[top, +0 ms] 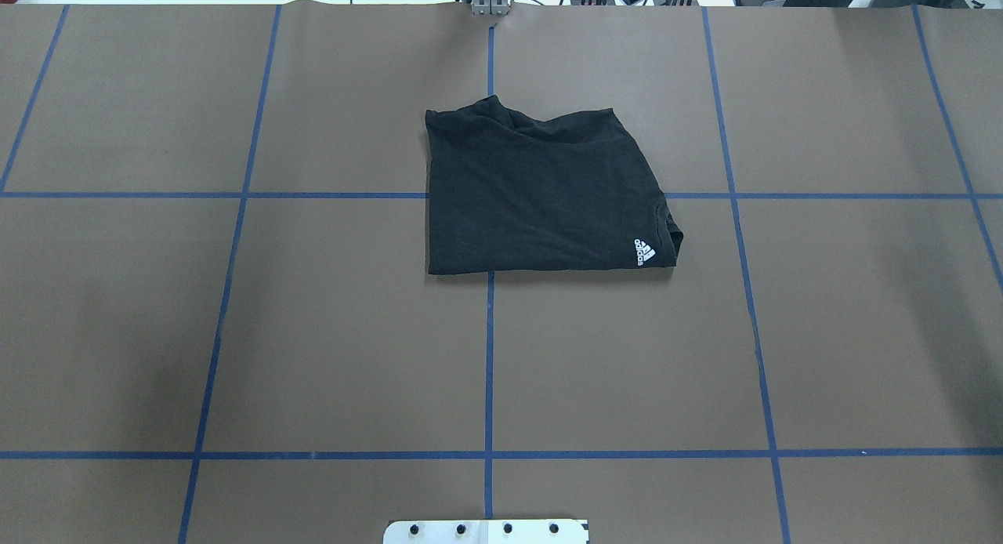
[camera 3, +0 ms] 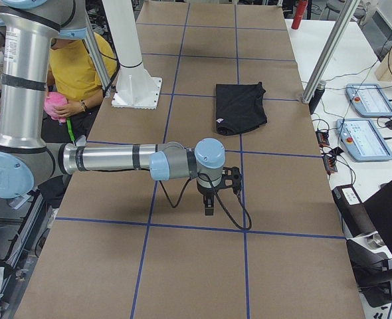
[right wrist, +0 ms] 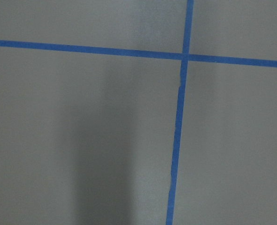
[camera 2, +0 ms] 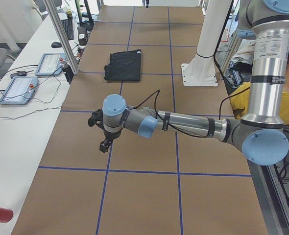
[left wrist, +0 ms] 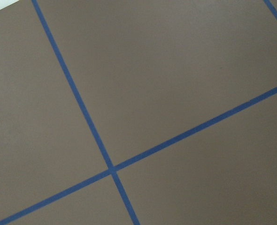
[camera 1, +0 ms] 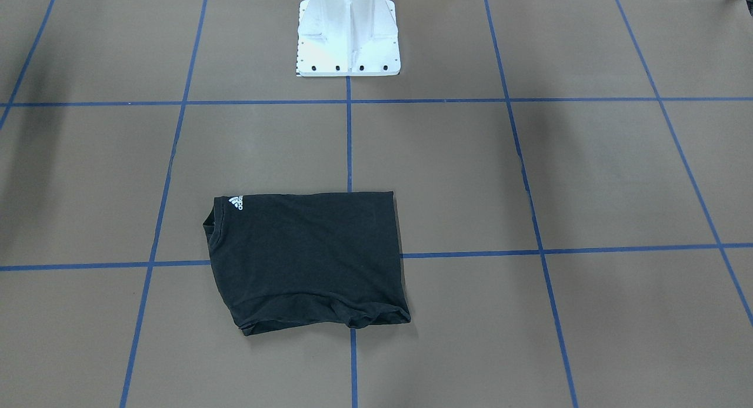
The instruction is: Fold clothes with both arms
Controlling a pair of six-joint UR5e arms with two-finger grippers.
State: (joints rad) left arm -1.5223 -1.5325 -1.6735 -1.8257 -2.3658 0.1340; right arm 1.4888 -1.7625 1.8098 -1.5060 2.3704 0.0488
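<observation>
The black T-shirt (camera 1: 306,261) lies folded into a flat rectangle on the brown table, with nothing touching it. Its white three-stripe logo (camera 1: 236,202) shows at one corner, and the orbit-ring graphic is hidden. It also shows in the overhead view (top: 541,199) and both side views (camera 2: 124,66) (camera 3: 239,106). My left gripper (camera 2: 105,144) hangs above the table far from the shirt. My right gripper (camera 3: 209,207) does the same at the other end. Both show only in the side views, and both are open. The wrist views show only table and blue tape.
The white pedestal base (camera 1: 348,37) stands at the robot's side of the table. Blue tape lines (top: 489,356) grid the brown table. Control tablets (camera 3: 365,136) and cables lie on a white side bench. A person in yellow (camera 3: 83,66) sits by the pedestal.
</observation>
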